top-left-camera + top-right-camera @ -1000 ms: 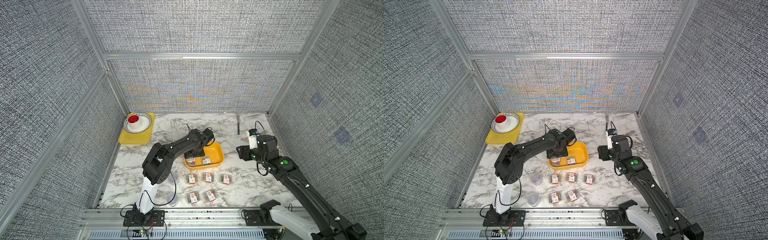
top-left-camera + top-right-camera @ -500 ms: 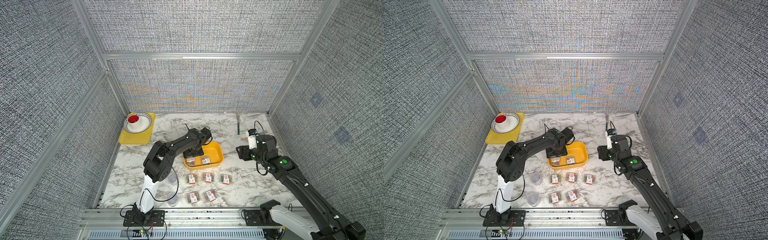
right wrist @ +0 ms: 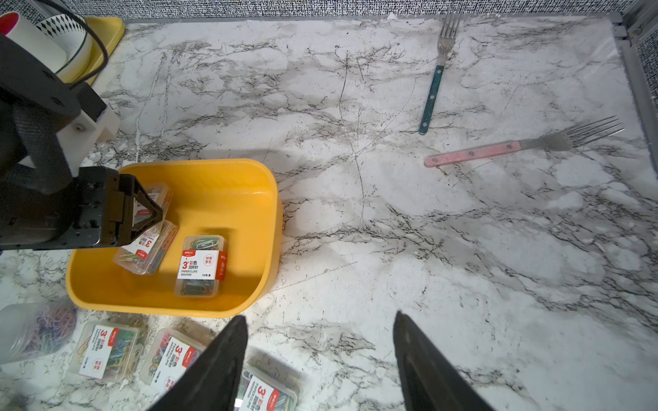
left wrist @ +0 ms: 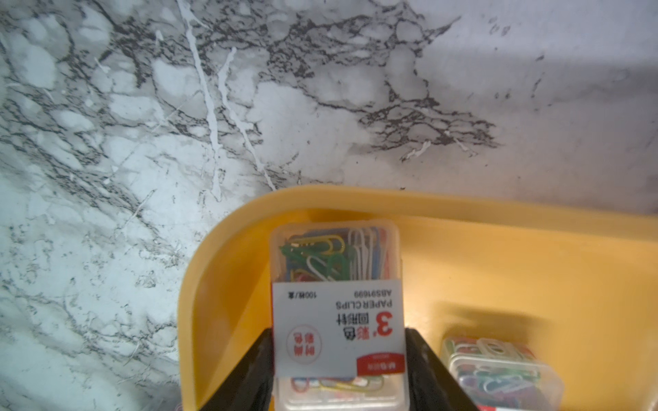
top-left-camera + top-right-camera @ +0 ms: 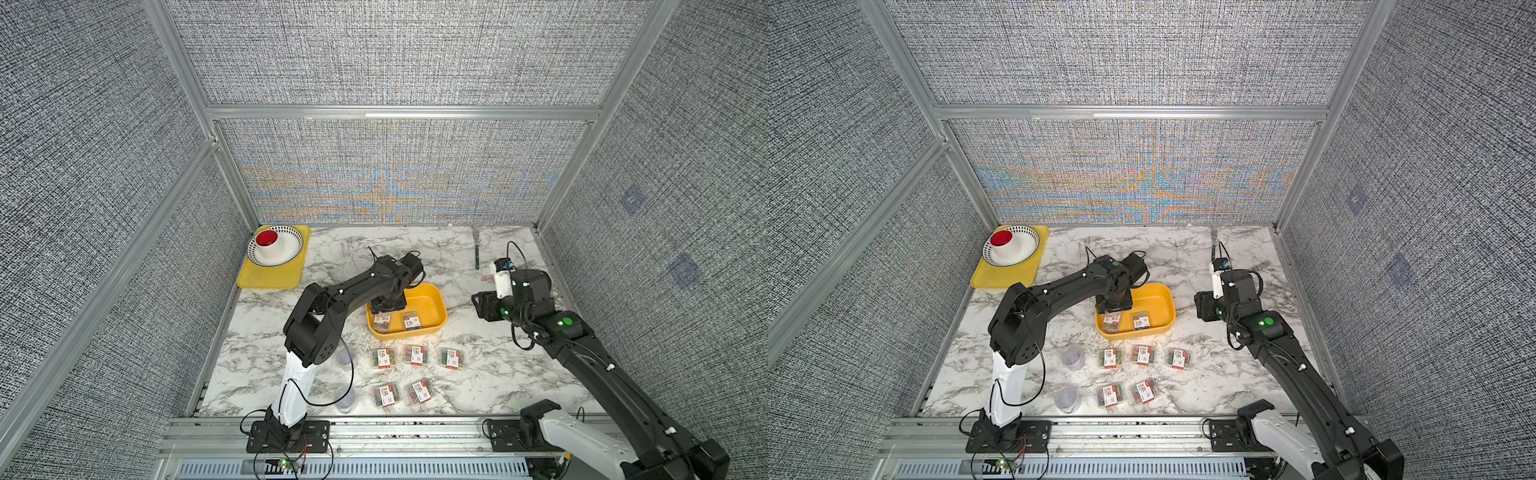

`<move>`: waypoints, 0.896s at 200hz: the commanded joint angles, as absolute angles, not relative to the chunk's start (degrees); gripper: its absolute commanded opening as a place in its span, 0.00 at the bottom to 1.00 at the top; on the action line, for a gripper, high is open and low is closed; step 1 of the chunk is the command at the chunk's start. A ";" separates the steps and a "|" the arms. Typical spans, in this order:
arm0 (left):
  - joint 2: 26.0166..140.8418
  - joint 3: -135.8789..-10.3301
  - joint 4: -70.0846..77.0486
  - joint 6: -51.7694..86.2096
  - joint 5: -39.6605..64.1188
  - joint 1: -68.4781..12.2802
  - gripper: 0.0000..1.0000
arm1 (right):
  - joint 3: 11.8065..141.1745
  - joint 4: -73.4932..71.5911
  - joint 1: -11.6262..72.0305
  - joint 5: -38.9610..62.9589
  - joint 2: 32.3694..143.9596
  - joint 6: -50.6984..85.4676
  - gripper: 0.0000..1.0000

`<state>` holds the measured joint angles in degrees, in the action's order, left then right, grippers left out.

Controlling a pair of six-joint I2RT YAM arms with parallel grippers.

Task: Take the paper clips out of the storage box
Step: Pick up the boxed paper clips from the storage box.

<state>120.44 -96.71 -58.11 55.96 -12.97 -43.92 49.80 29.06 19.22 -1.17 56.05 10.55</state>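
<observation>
Has been closing the left tool over the last second, with hardly any other shift of the arm. Now clamps the held pack of paper clips down inside the storage box, across its long sides, label up, black fingers flat against both sides. Leaves the right tool spread apart and empty, above the surface near the storage box.

Counts three in the storage box: the held pack, a second pack directly under it, a third pack flat on the floor beside them. Finds five packs already out on the surface in two rows, and two round tubs of clips on the left arm's side of them.

Lift straight up and slowly until clear of the rim, given the corner wall just beside the held pack. Keep it level: reaches only about halfway along the sides with the fingertips, so expect droop at the free end. Guard against dragging the second pack up too. Set down at the open end of the shorter row, apart from its neighbours, and release only once flat.

Cannot tell the held pack's clearance from the second pack, lifted off or resting on it; probably slightly raised, judging by the right wrist view. Shows no fingers or grip in both top views, blocked by the left wrist. Cuts off the finger bases in the left wrist view, and hides part of the round tubs behind the left arm in a top view.
</observation>
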 commanded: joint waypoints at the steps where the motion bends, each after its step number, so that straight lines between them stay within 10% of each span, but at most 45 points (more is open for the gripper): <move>1: 120.42 -96.31 -57.88 55.72 -12.34 -43.73 0.55 | 49.97 28.63 19.20 -0.88 56.16 10.59 0.68; 105: 102.94 -96.87 -57.10 38.32 -17.31 -50.79 0.47 | 54.42 31.44 19.09 -2.68 55.64 10.48 0.67; 179: 88.19 -72.15 -42.46 18.91 -3.16 -61.55 0.46 | 66.85 38.97 16.66 -9.45 51.63 7.18 0.66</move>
<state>89.89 -78.00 -49.39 26.09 -9.91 -60.38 63.88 35.94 17.23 -6.07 52.69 8.93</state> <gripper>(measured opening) 0.538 0.661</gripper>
